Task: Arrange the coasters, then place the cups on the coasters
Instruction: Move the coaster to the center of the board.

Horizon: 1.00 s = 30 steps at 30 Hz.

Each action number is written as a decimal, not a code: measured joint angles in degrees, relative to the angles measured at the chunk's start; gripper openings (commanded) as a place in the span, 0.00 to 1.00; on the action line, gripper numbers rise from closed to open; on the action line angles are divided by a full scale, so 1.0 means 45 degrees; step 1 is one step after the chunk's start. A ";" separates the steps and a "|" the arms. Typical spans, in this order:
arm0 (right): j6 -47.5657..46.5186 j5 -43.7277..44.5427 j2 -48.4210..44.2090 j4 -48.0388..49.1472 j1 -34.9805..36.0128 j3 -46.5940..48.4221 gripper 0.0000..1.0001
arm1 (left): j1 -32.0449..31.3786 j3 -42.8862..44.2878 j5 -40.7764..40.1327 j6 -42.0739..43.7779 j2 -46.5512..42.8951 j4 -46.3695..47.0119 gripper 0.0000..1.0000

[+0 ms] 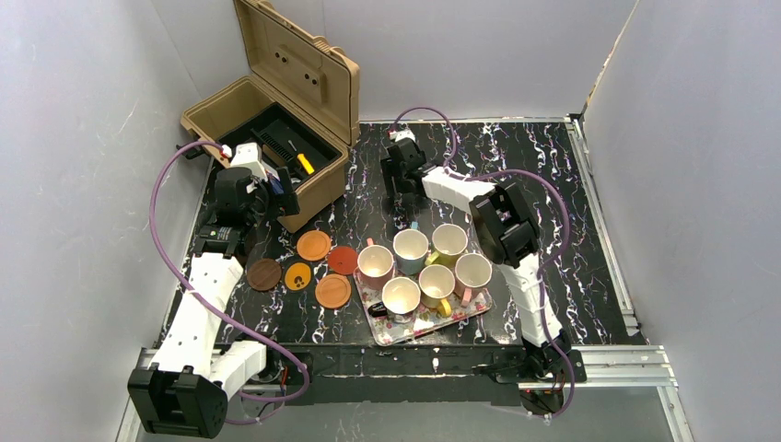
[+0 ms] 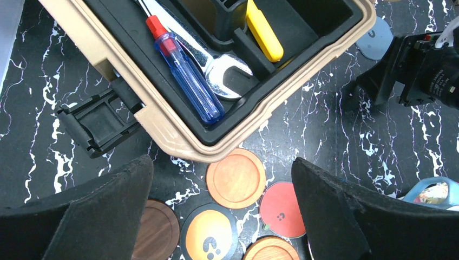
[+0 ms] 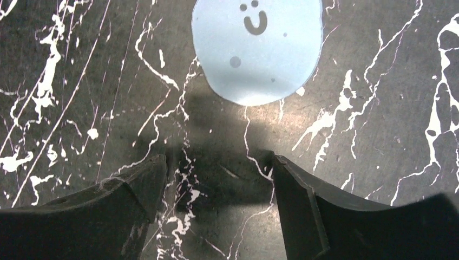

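Blue-grey coaster [image 3: 257, 49] sat alone off the toolbox's [image 2: 178, 142] right corner

Thin round disc lying flat, smiley print facing up. The right gripper [image 3: 216, 206] hung just short of it, jaws apart and empty. The left gripper [image 2: 222, 179] gaped wide, empty too, over five matte coasters [image 2: 236, 177] in front of the toolbox. Six glossy cups [image 1: 411, 249] stood upright on a floral tray [image 1: 460, 318] further right.

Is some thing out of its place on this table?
Yes: the blue-grey coaster lies alone before the right gripper, apart from the other five coasters grouped beside the tool case.
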 measured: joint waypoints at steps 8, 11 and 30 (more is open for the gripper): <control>0.0563 0.0811 0.1054 -0.0359 -0.0034 0.1617 0.71 | 0.0000 0.0000 -0.0005 0.0000 -0.0015 0.0000 0.98; 0.0738 0.0874 0.1467 -0.0427 -0.0117 0.2249 0.71 | 0.0000 0.0000 -0.0005 0.0000 -0.0015 0.0000 0.98; 0.0423 0.0068 0.2710 -0.0389 -0.0651 0.4177 0.80 | 0.0000 0.0000 0.0010 0.0000 -0.0010 -0.0005 0.98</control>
